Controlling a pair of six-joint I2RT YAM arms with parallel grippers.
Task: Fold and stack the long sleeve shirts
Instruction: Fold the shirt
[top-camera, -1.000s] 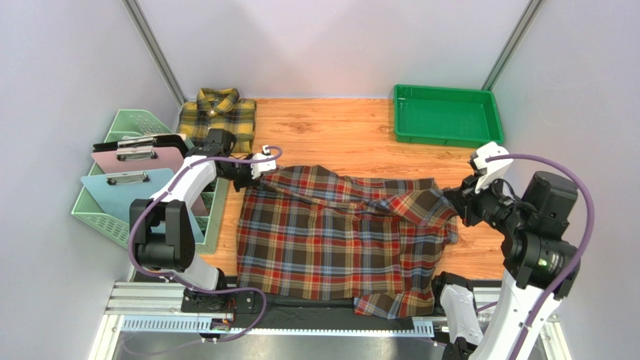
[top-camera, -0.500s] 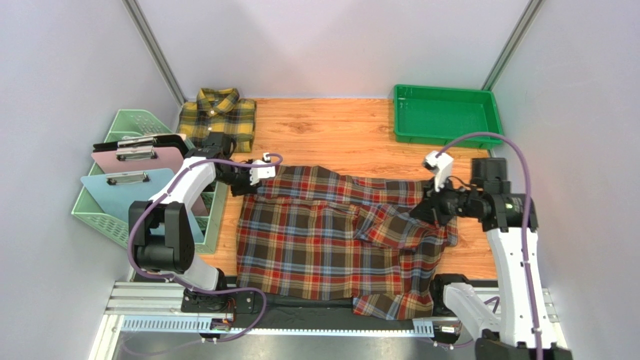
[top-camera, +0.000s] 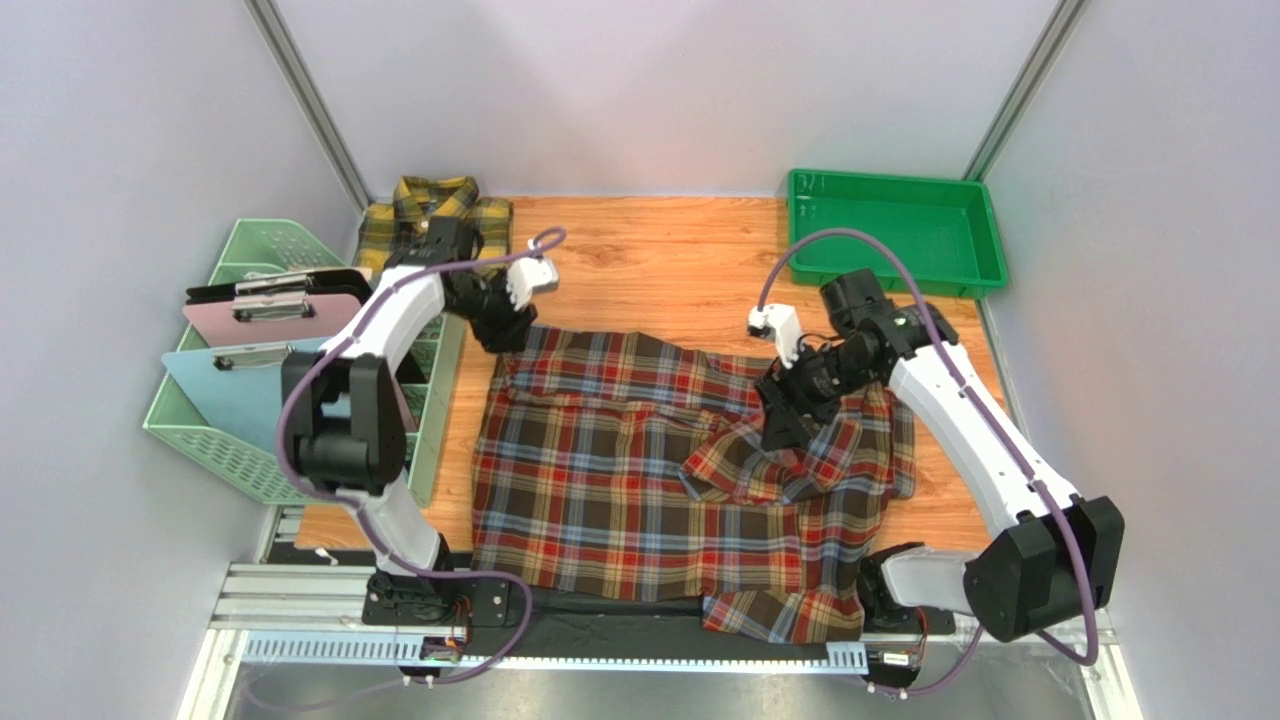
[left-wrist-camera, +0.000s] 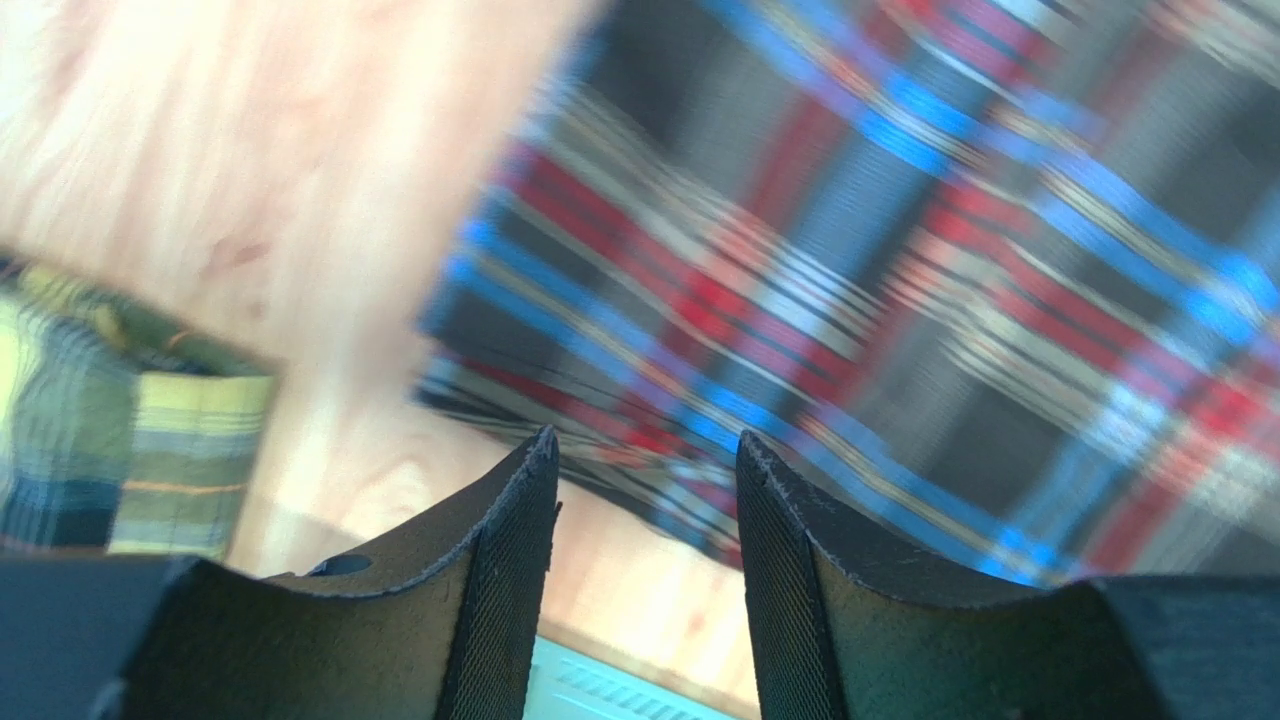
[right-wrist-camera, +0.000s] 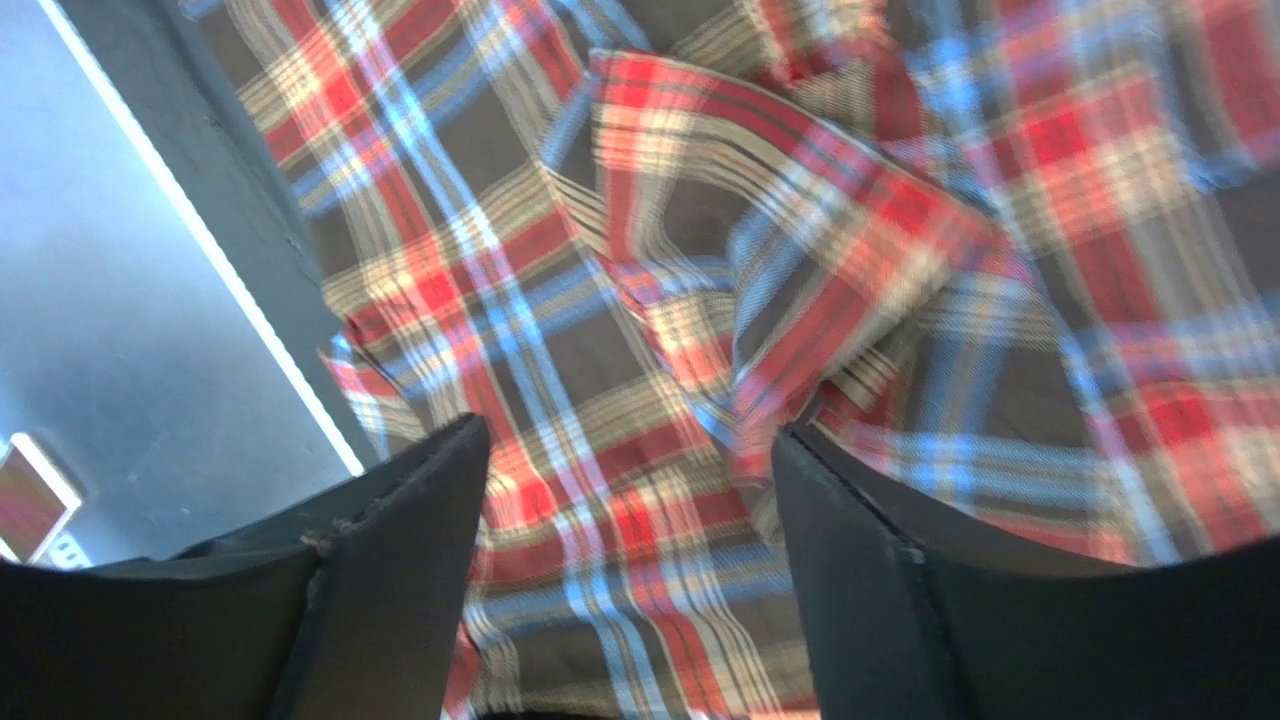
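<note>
The red, brown and blue plaid long sleeve shirt (top-camera: 616, 480) lies spread on the wooden table, its right side folded inward into a loose flap (top-camera: 751, 458). My left gripper (top-camera: 508, 333) hovers open just past the shirt's far-left corner, nothing between its fingers (left-wrist-camera: 646, 443); the plaid edge (left-wrist-camera: 977, 225) lies below it. My right gripper (top-camera: 778, 428) hangs open over the folded flap (right-wrist-camera: 812, 270), its jaws wide and empty (right-wrist-camera: 631, 435). The yellow and dark plaid shirt (top-camera: 413, 210) lies folded in the far-left corner, also showing in the left wrist view (left-wrist-camera: 120, 435).
A green tray (top-camera: 887, 180) stands at the far right. A mint basket (top-camera: 256, 248) at the left holds a pink clipboard (top-camera: 278, 318), a blue clipboard (top-camera: 226, 383) and a black clipboard (top-camera: 278, 285). The shirt's hem hangs over the dark near edge (top-camera: 601, 623).
Both grippers opened and let go of the red plaid shirt. The right arm swung left, laying the right side over the shirt. The left gripper moved back off the far-left corner.
</note>
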